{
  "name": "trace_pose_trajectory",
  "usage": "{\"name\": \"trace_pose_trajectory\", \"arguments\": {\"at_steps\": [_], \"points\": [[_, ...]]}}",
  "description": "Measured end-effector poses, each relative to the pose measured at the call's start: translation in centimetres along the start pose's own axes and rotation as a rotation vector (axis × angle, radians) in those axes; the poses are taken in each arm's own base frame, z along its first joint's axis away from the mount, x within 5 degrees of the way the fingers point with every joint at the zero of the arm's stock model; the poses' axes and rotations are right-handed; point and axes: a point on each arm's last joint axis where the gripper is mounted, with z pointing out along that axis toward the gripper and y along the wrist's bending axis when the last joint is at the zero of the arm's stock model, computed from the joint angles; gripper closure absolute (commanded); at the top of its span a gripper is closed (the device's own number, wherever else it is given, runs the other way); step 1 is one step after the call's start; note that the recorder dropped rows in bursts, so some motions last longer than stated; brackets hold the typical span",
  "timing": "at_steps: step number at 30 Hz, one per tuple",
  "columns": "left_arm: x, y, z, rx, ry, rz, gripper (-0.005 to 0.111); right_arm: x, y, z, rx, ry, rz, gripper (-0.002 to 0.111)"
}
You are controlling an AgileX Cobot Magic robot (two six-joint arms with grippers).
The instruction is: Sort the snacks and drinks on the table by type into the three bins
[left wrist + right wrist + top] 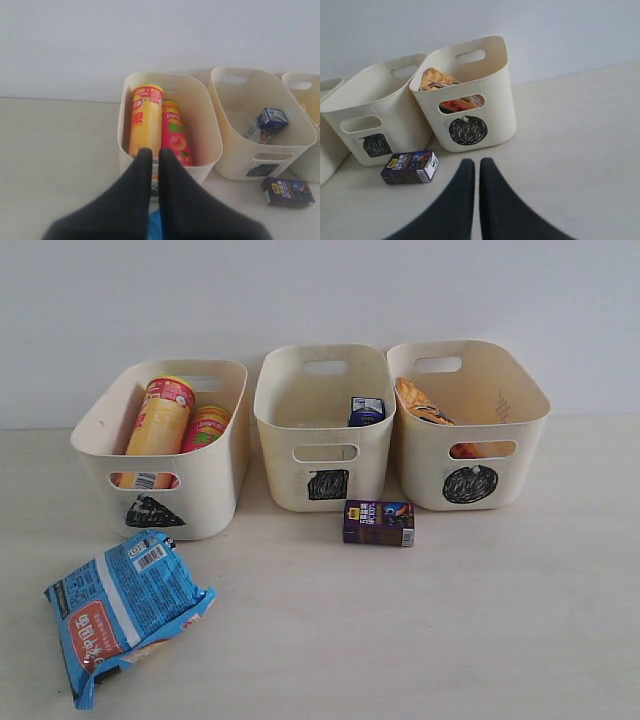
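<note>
soft, even light fills all three views, with no hard glare on the pale worktop (480, 640) or the wall (320, 290). shadows are faint: a light grey smudge under the bins (215, 502) and beside the blue packet (125, 615), whose crinkled wrap shows only a dull sheen. the exterior view is slightly soft. in the wrist views the left end effector (156, 152) and right end effector (473, 162) read as featureless black with fuzzy edges, and the left wrist view looks hazy and washed out.
</note>
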Motion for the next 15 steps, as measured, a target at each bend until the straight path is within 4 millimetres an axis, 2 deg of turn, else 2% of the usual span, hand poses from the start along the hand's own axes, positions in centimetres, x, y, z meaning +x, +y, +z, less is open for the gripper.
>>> {"name": "trace_pose_trajectory", "arguments": {"at_steps": [6,11,15], "points": [[4.6,0.8,-1.9,-0.005,0.029,-0.013,0.102,-0.1,0.1,0.0,-0.009,-0.012,0.139,0.107],[8.6,1.4,-1.6,-0.02,0.112,-0.057,0.102,-0.5,0.2,0.0,-0.016,-0.012,0.209,0.107],[11.2,1.7,-0.8,-0.037,0.182,-0.113,0.102,-2.5,1.2,0.5,-0.066,-0.017,0.175,0.107]]}}
